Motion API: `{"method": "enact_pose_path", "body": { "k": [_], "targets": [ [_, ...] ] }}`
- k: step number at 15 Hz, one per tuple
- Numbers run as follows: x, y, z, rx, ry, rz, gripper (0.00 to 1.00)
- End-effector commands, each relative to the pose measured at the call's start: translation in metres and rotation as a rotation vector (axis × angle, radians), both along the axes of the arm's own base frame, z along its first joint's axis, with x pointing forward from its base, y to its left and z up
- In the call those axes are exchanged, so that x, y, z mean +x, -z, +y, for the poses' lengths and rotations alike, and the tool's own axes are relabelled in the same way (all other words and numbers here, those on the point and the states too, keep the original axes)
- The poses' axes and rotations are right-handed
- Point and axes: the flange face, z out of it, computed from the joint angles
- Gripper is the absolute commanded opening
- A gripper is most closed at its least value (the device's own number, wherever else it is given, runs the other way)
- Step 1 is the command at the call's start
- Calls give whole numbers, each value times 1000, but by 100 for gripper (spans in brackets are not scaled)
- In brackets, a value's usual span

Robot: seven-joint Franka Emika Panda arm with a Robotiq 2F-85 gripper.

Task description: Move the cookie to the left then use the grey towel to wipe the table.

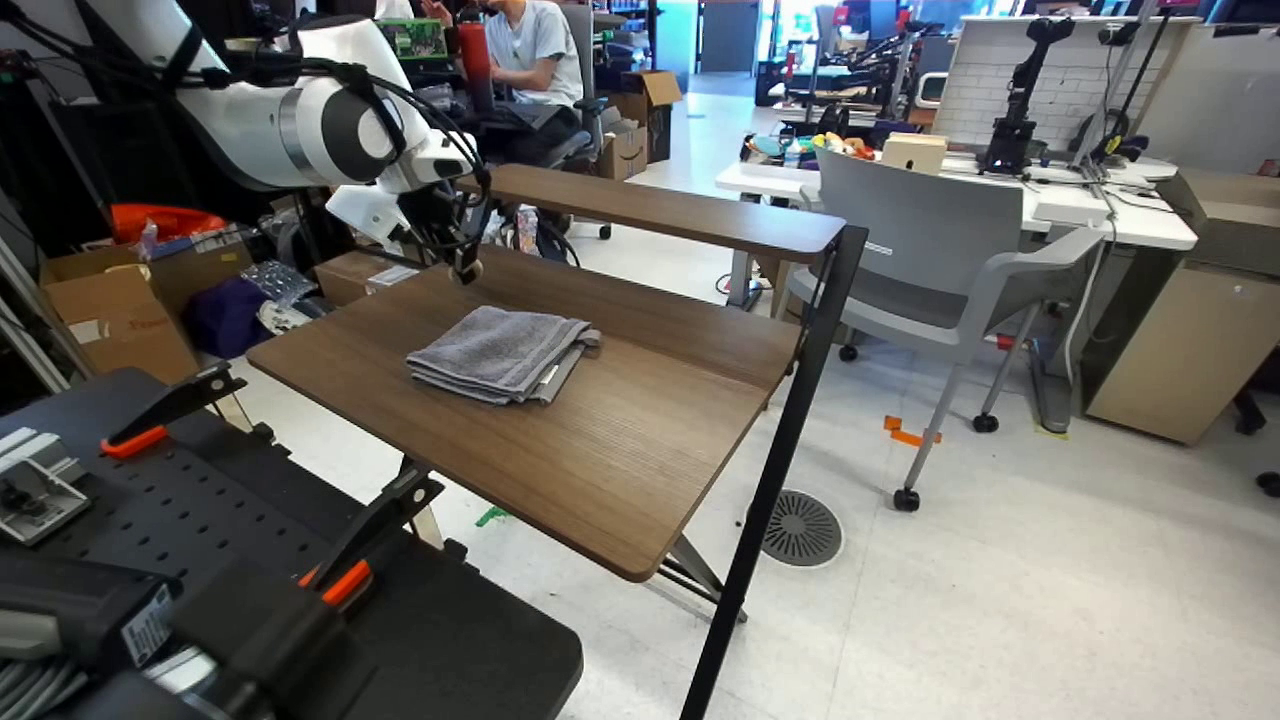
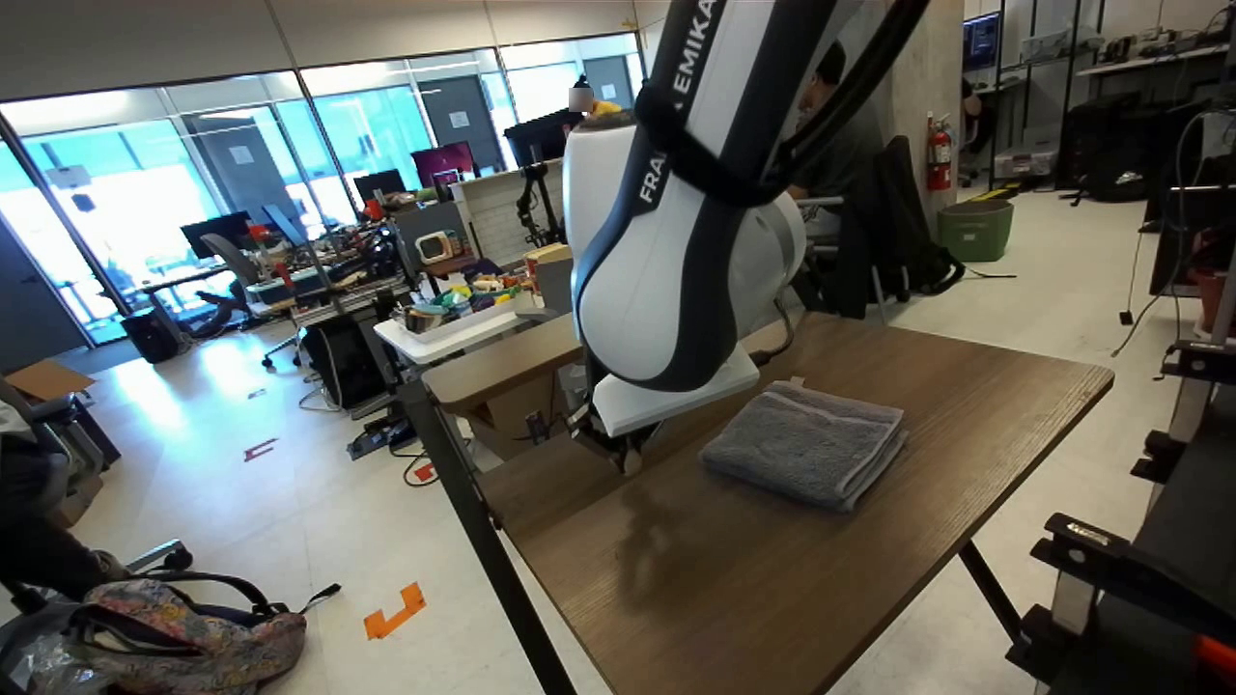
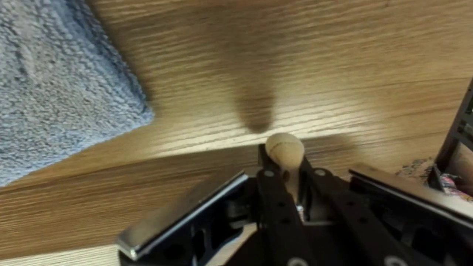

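The cookie [image 3: 285,147], a small pale tan round lump with a narrower lower part, is pinched between the fingertips of my gripper [image 3: 283,164]. The cookie shows small in both exterior views [image 1: 473,271] [image 2: 632,461], and the gripper shows above it in an exterior view [image 2: 616,444]. The gripper holds it above the brown wood-grain table [image 1: 640,450], apart from its shadow. The grey towel [image 1: 495,350] lies folded on the table, beside the gripper and not touched by it. The towel also shows in an exterior view [image 2: 806,439] and at the left of the wrist view [image 3: 63,85].
A raised wooden shelf [image 1: 660,208] runs along one side of the table on black metal legs [image 1: 775,470]. A black bench [image 1: 470,620] with clamps [image 1: 375,530] stands close to the opposite edge. A grey chair [image 1: 915,230] stands beyond the shelf.
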Motion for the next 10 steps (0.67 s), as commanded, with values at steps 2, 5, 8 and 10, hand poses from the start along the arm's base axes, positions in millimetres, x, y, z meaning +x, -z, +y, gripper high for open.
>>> {"method": "enact_pose_path", "body": {
  "k": [2, 5, 8, 10],
  "targets": [
    [27, 22, 9, 50, -29, -40, 3],
    [21, 23, 8, 32, -24, -23, 37],
    [23, 24, 7, 35, -20, -25, 27],
    [19, 18, 10, 39, -28, -29, 62]
  ]
}}
